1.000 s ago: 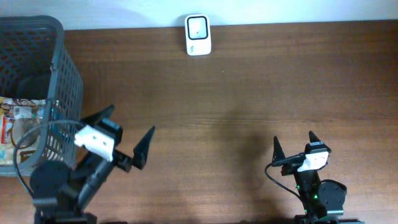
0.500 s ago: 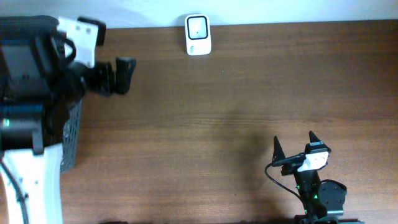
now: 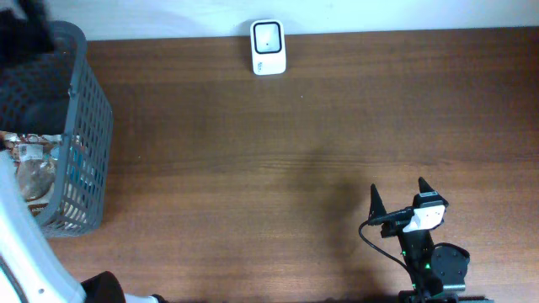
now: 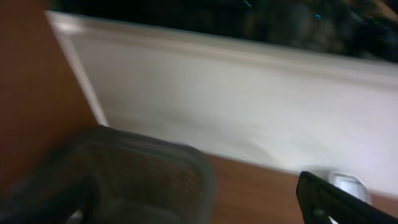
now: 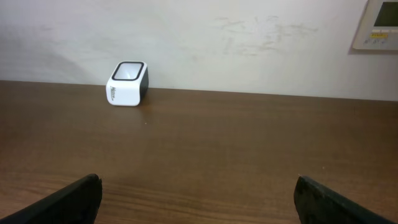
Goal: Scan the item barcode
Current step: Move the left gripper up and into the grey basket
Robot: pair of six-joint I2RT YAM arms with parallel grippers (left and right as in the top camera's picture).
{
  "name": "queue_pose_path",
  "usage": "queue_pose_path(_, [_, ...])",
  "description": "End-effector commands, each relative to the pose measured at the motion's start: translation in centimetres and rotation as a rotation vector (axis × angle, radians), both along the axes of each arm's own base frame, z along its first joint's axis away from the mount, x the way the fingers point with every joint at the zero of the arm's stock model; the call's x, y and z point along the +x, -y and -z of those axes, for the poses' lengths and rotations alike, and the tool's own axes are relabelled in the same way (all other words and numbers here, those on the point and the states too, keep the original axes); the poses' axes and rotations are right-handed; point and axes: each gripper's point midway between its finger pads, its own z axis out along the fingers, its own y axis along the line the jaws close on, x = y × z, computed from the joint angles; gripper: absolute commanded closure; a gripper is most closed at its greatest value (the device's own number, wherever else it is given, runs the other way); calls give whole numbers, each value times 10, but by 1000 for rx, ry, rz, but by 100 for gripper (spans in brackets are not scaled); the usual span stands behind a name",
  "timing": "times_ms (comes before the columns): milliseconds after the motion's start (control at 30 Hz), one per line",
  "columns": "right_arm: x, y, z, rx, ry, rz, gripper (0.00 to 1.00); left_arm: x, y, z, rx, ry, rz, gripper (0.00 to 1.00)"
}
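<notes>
Overhead: the left arm (image 3: pixel 18 248) runs as a white link up the left edge of the picture, and its upper part is a dark blur above the far left corner of the basket (image 3: pixel 91 126); its tool cannot be made out here. The grey mesh basket stands at the left end of the desk (image 3: pixel 278 151). The packaged items (image 3: pixel 34 164) lie inside it in clear wrapping with brownish contents; no barcode is legible. The scanner (image 3: pixel 269 47), white with a dark window on top, sits at the far edge of the desk, near the middle. The right arm (image 3: pixel 431 261) is folded low at the near right, and the right tool (image 3: pixel 397 187) points toward the far side with its two fingers spread apart and nothing between them.

Left wrist: the picture is smeared. The left tool (image 4: pixel 193 196) is open, with one dark finger low at each side, and looks over the basket's rim (image 4: pixel 155 152) toward the pale wall (image 4: pixel 236 106). The scanner (image 4: pixel 348 184) shows low at the right.

Right wrist: the right tool (image 5: pixel 196 186) is level and well above the desk (image 5: pixel 217 143), spread wide and empty. The scanner (image 5: pixel 127 83) stands left of centre against the wall (image 5: pixel 205 43). A control panel (image 5: pixel 378 25) hangs at the upper right.
</notes>
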Motion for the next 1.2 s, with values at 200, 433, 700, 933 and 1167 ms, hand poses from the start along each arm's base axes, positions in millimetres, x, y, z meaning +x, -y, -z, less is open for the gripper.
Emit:
queue_pose_path(200, [0, 1, 3, 0, -4, 5, 2, -60, -140, 11, 88, -71, -574, 1])
queue_pose_path(433, [0, 1, 3, 0, -4, 5, 2, -65, -187, 63, 69, -213, -700, 1])
queue_pose_path(700, [0, 1, 3, 0, -4, 5, 2, -47, -204, 168, 94, -569, -591, 1])
queue_pose_path(933, [0, 1, 3, 0, -4, 5, 2, -48, -202, 248, 4, -806, -536, 21])
queue_pose_path(1167, [0, 1, 3, 0, -4, 5, 2, -49, -174, 292, -88, -936, -356, 6])
